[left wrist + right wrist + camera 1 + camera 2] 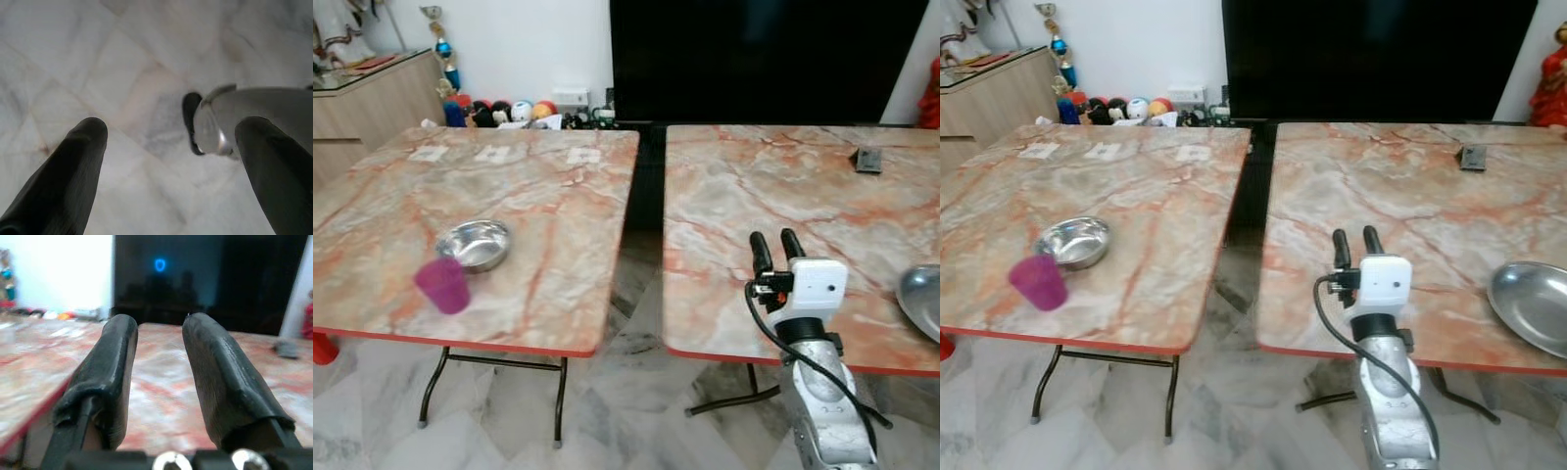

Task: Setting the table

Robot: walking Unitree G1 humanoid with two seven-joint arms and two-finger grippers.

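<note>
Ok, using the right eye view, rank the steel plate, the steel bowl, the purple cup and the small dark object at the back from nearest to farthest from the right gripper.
1. Steel plate, to the right of the right gripper, on the same table.
2. Small dark object, toward that table's far right corner.
3. Steel bowl, on the left table.
4. Purple cup, just in front of the bowl, farthest left.

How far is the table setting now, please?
Done: a steel bowl and purple cup sit on the left table. In hand: nothing; the right gripper hovers empty over the right table. Left: the steel plate seems unplaced.
</note>
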